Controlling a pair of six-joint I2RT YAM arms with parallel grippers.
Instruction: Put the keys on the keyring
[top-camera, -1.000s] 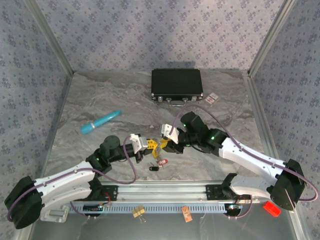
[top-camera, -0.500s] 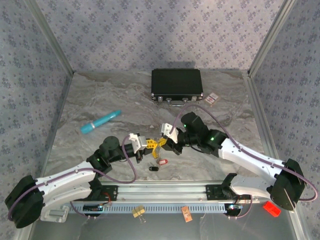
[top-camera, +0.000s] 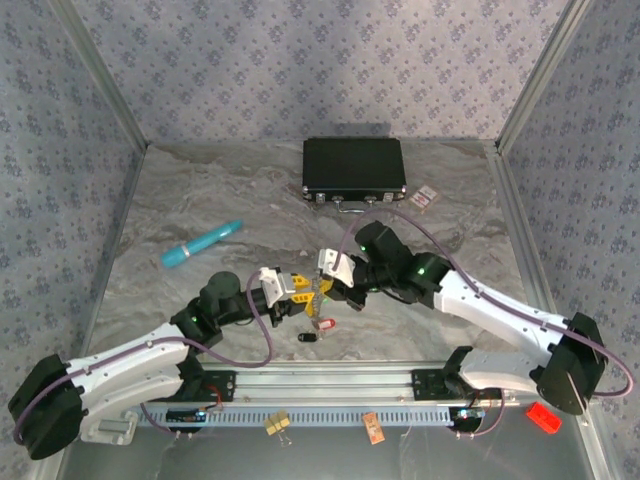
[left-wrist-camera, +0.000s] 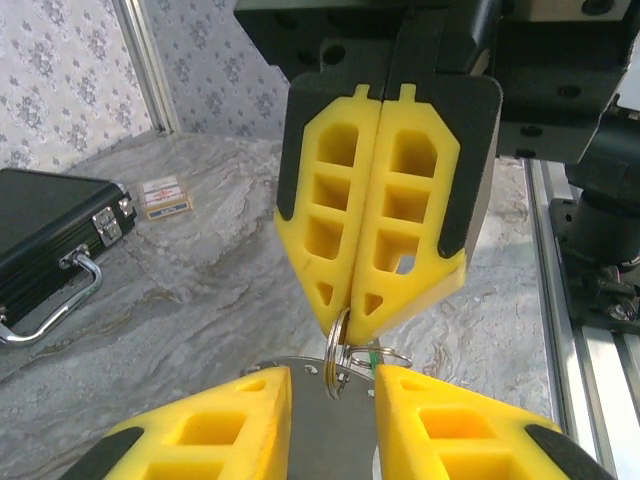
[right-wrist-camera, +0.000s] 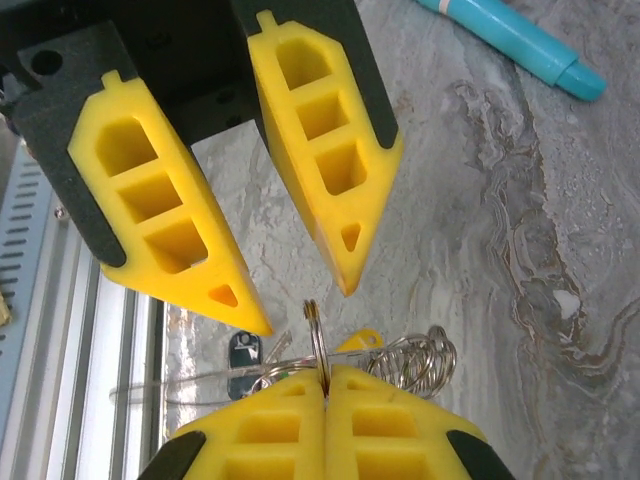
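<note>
In the right wrist view my right gripper (right-wrist-camera: 325, 372) is shut on the keyring (right-wrist-camera: 316, 335), a thin grey split ring standing edge-on above its pads. More rings (right-wrist-camera: 415, 358), a yellow key head (right-wrist-camera: 360, 341) and a dark key (right-wrist-camera: 243, 350) lie just beyond. My left gripper (right-wrist-camera: 300, 305) faces it, open, with its fingertips either side of the ring's top. In the left wrist view the keyring (left-wrist-camera: 338, 362) hangs from the right gripper (left-wrist-camera: 346, 325) between my open left gripper (left-wrist-camera: 330, 375) fingers. From above, a red key (top-camera: 323, 323) and the dark key (top-camera: 307, 337) lie on the table.
A black case (top-camera: 353, 168) stands at the back, with small cards (top-camera: 427, 197) to its right. A teal pen (top-camera: 202, 244) lies at the left. On the near rail sit a yellow binder clip (top-camera: 278, 424), an orange tag (top-camera: 373, 428) and a red block (top-camera: 541, 417).
The two grippers have stayed in about the same place. The keys on the table have not moved.
</note>
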